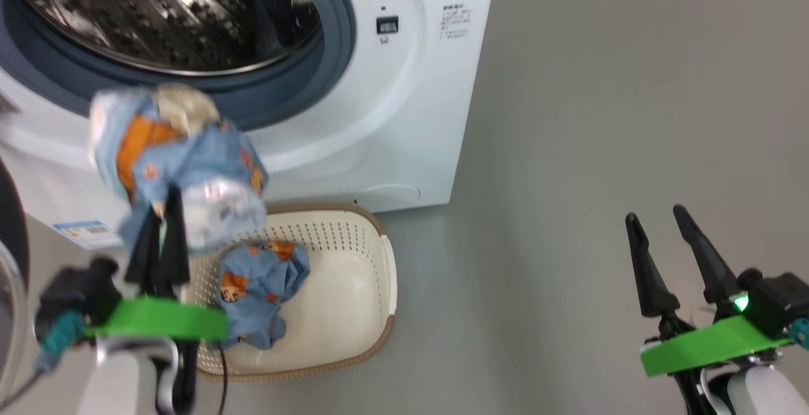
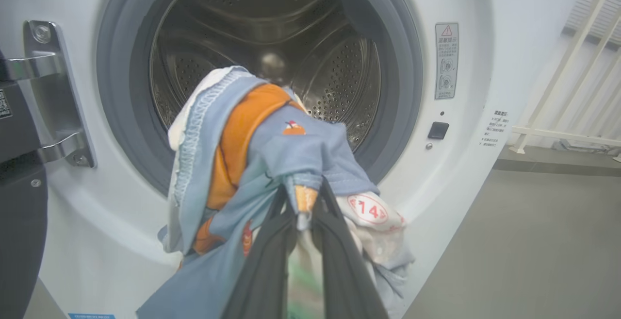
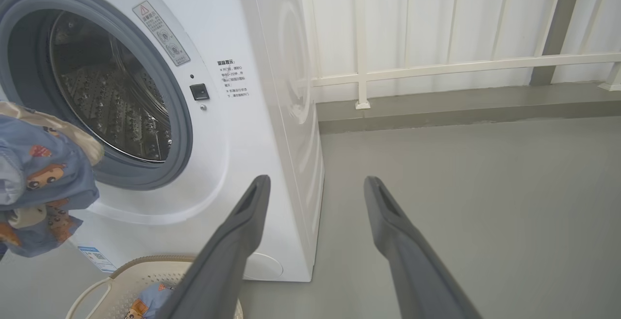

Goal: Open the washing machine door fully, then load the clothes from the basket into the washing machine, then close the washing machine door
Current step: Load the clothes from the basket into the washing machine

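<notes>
My left gripper (image 1: 165, 200) is shut on a bundle of light-blue clothes (image 1: 180, 162) with orange figures, held in the air just below the open mouth of the washing machine (image 1: 392, 118). In the left wrist view the held clothes (image 2: 271, 163) hang before the steel drum (image 2: 271, 32), pinched in the left gripper (image 2: 303, 197). The door's black rim (image 1: 9, 225) and hinge (image 2: 53, 95) are at the left. Another blue garment (image 1: 262, 288) lies in the cream basket (image 1: 373, 288) on the floor below. My right gripper (image 1: 657, 216) stands open and empty over bare floor at the right; its fingers (image 3: 242, 231) are spread.
Grey floor (image 1: 600, 118) stretches to the right of the machine. A white railing (image 3: 461, 64) and wall run behind it. The basket (image 3: 145, 265) sits close against the machine's front.
</notes>
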